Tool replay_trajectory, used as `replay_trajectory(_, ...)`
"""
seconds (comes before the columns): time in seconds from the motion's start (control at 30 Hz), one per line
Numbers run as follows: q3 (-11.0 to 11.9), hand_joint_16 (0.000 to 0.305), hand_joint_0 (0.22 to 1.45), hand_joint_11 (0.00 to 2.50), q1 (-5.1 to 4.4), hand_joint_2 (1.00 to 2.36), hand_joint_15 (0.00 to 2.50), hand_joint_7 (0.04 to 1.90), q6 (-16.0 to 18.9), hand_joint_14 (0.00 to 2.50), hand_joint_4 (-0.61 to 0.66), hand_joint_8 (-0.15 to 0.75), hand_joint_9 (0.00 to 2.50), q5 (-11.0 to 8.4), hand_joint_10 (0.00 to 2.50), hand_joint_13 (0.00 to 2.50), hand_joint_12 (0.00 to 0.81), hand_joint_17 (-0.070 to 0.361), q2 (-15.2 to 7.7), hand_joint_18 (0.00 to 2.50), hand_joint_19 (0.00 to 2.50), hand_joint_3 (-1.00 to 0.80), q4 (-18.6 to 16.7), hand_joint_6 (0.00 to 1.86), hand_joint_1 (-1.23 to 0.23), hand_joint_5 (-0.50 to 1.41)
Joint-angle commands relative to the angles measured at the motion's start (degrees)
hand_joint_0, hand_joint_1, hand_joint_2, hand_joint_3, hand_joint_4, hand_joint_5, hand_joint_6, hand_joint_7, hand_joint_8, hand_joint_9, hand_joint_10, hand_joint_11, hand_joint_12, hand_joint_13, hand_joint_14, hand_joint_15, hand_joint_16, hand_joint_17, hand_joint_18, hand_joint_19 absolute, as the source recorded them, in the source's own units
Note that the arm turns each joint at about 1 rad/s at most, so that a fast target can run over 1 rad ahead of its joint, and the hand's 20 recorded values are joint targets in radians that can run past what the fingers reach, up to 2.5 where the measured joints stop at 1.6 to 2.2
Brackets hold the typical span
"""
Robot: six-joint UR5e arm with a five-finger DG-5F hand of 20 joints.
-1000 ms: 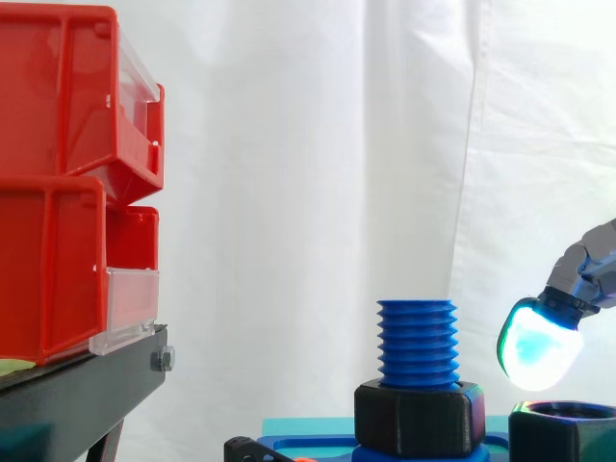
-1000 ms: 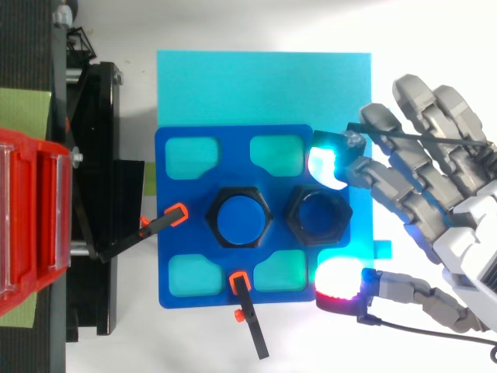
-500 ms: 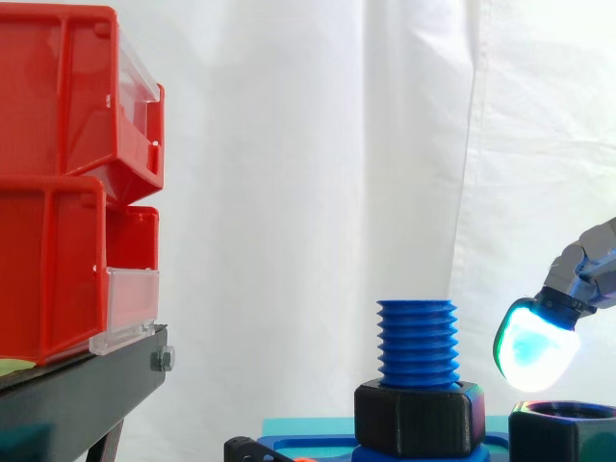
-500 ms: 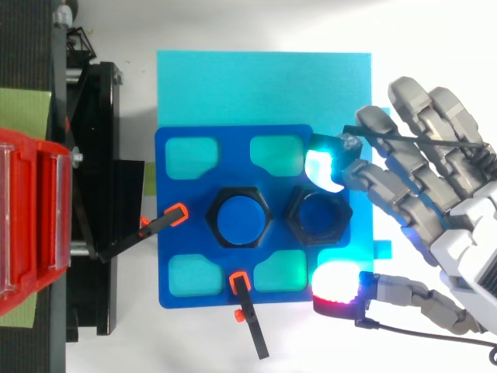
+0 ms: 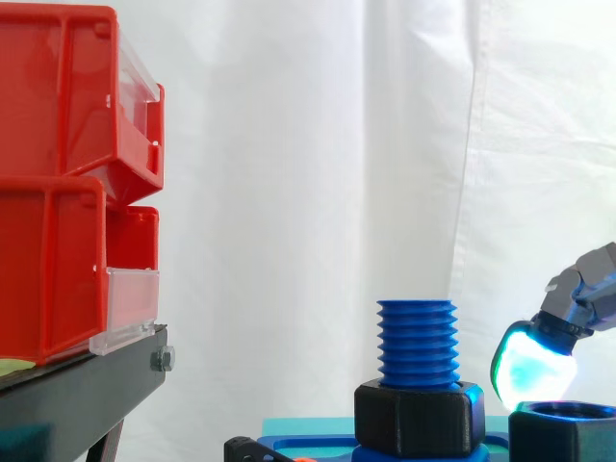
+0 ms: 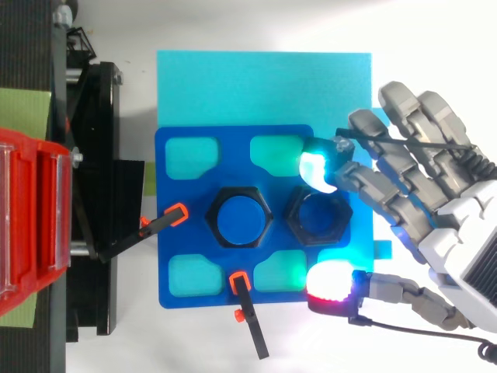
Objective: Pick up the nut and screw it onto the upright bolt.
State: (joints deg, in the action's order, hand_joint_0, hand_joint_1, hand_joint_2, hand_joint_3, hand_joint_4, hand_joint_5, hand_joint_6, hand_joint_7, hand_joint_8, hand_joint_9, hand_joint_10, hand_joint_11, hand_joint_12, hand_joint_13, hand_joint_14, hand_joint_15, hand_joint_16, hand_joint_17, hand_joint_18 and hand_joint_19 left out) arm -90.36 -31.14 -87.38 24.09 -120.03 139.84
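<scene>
Work inventory, nearest item first.

1. Clamp arms, black with orange tips. They bear on the near and bin-side edges of the blue fixture plate. You can take it that they pin it, so turning a nut will not drag it across the cyan mat.
2. Red-glowing pad. It sits just off the plate's near corner, apart from the nut.
3. Bolt, blue. It stands upright at the plate's centre in a black hex collar, threads bare.
4. Nut, black. It rests bore-up on the plate just beside the bolt, on the arm's side, not yet lifted.
5. Cyan-white pad. It hangs close over the nut's far rim; you cannot tell whether it touches.
6. Hand. Its fingers are spread and relaxed, holding nothing. The two lit pads straddle the nut, likely staged for a pinch across it.
7. Red bins on a black stand, well aside.
8. White curtain, rearmost.
</scene>
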Motion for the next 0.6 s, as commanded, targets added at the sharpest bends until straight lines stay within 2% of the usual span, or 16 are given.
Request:
replay_trajectory(0.0, 0.01, 0.05, 0.4, 0.0, 0.02, 1.0, 0.0, 0.75, 0.28, 0.0, 0.26, 0.298, 0.25, 0.17, 0.0, 0.14, 0.399, 0.113, -0.11, 0.0, 0.0, -0.5, 0.08, 0.5, -0.65, -0.25)
replay_trajectory(0.57, 0.01, 0.045, 0.44, 0.0, 0.29, 1.0, 0.0, 0.93, 0.54, 0.0, 0.31, 0.299, 0.32, 1.14, 0.0, 0.2, 0.374, 0.102, -0.11, 0.0, 0.0, -0.5, 0.17, 0.5, -0.68, -0.21)
